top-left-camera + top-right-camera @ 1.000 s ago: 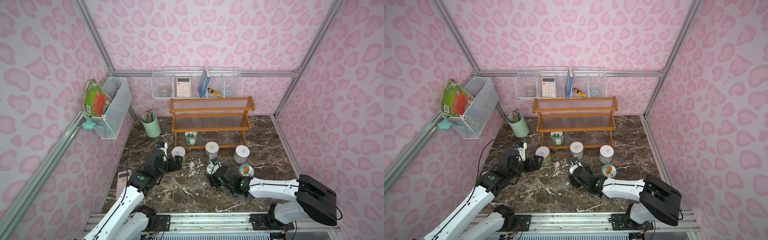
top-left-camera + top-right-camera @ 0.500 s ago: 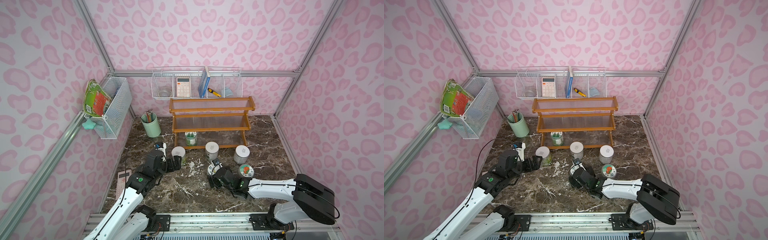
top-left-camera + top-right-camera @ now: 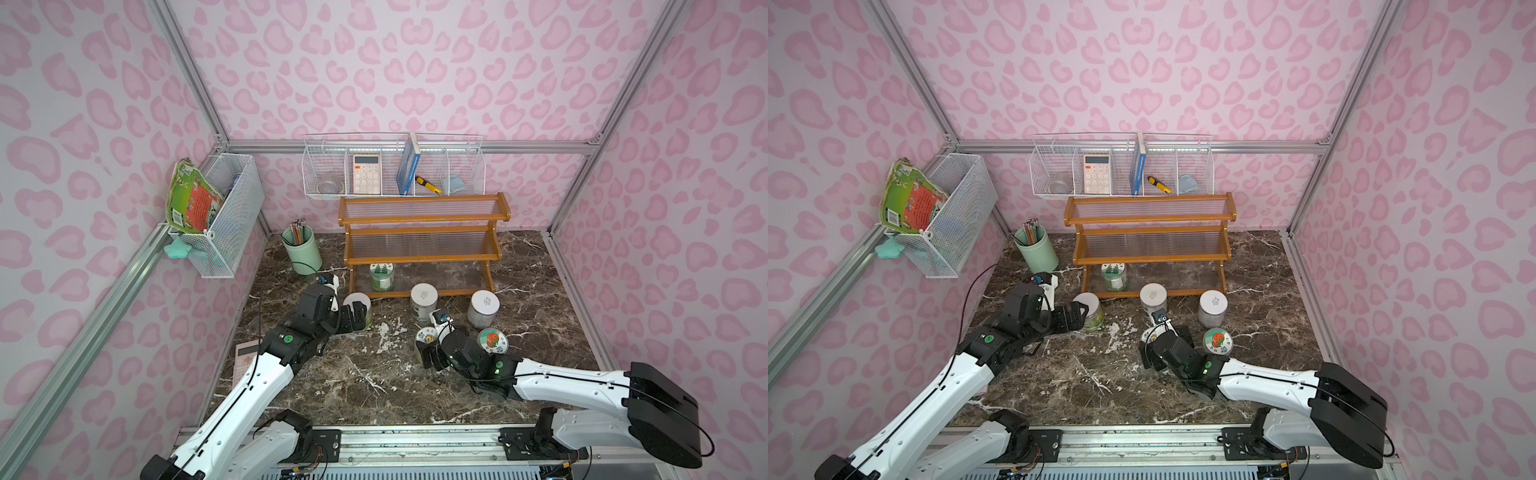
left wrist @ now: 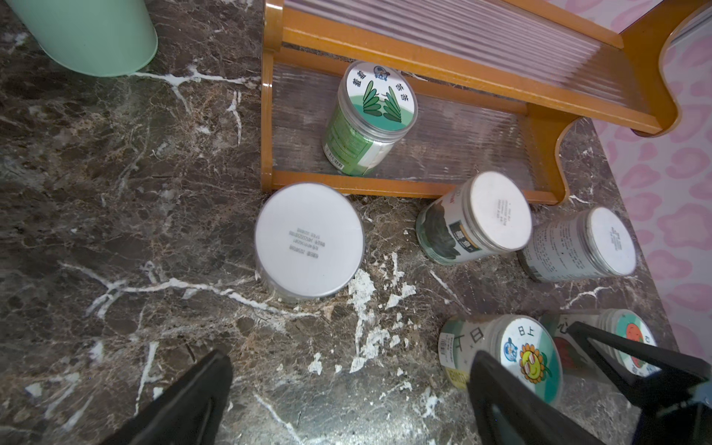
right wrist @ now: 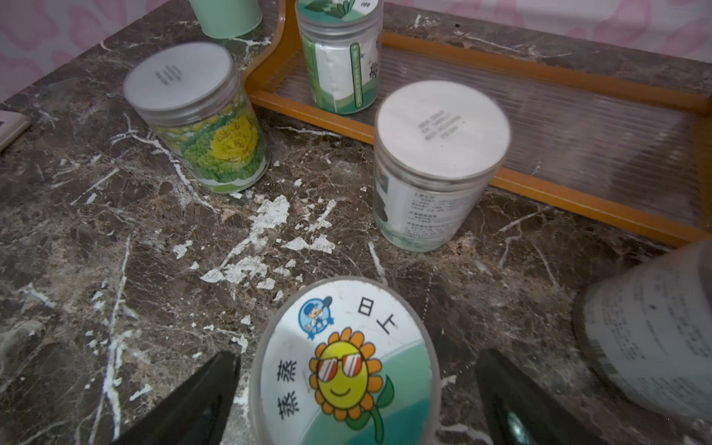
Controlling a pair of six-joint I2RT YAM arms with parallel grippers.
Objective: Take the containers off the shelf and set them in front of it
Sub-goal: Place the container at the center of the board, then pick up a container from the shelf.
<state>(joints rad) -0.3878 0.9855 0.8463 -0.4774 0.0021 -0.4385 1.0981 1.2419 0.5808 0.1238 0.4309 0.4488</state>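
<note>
Right wrist view: right hand spread astride sunflower jar; left hand also spread.

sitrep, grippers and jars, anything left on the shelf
Left gripper open, short of plain-lid jar. Right gripper open around sunflower jar, standing on table. Green-leaf jar alone on shelf, bottom tier. Close in front of it: plain-lid jar.

Six jars, one shelf, one pencil cup, two wire baskets.
</note>
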